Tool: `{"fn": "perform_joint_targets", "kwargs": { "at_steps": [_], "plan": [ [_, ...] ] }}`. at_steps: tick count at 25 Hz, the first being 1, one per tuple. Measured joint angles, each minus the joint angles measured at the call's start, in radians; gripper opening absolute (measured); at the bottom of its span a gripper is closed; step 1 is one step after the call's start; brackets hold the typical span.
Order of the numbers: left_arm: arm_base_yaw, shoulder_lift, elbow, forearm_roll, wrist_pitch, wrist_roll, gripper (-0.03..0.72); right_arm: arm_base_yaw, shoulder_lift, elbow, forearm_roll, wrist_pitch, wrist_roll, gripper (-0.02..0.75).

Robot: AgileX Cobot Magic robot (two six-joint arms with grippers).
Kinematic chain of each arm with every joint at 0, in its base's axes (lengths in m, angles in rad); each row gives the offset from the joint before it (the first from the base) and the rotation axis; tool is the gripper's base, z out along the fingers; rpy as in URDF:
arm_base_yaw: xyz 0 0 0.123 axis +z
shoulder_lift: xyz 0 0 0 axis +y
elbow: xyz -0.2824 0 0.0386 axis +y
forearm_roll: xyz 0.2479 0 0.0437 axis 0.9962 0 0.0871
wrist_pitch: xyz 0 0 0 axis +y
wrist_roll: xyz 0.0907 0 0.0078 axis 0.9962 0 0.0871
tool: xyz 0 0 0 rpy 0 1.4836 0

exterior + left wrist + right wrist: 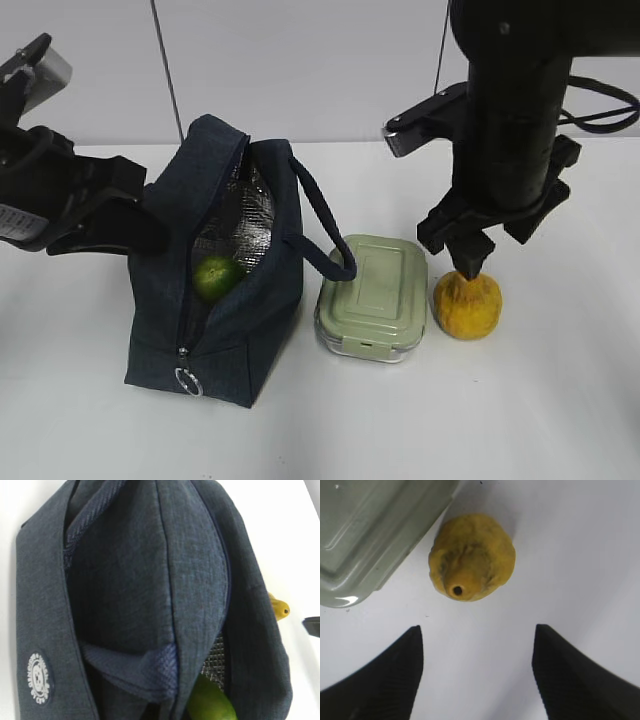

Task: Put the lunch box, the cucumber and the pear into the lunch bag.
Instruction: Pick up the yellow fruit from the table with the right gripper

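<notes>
We count one lunch bag (pixel 215 290) at left of the frame, one cucumber (pixel 216 277) inside it, one lunch box (pixel 373 297) at center, one pear (pixel 467 304) at right, and two arms.

I'm looking at what is probably a lab or test bench: a bare white table (pixel 560 420) is backing onto plain pale wall panels (pixel 300 60), and thin dark seams are running between them, though little of the room is showing.
</notes>
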Motion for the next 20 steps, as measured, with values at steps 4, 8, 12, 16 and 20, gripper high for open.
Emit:
{"fn": "perform_joint_targets", "kwargs": {
  "at_steps": [4,8,12,16,20],
  "plan": [
    [0.000,0.000,0.000,0.000,0.003,0.002,0.003,0.000,0.060,0.002,-0.007,-0.027,0.000,0.521],
    [0.000,0.000,0.000,0.000,0.004,0.002,0.002,0.000,0.115,0.002,-0.025,-0.060,0.001,0.519],
    [0.000,0.000,0.000,0.000,0.006,0.002,0.002,0.000,0.135,0.002,-0.047,-0.087,0.005,0.515],
    [0.000,0.000,0.000,0.001,0.007,0.002,0.002,0.000,0.144,0.002,-0.057,-0.105,0.008,0.470],
    [0.000,0.000,0.000,0.002,0.007,0.002,0.002,0.000,0.176,0.002,-0.058,-0.110,0.008,0.451]
  ]
}}
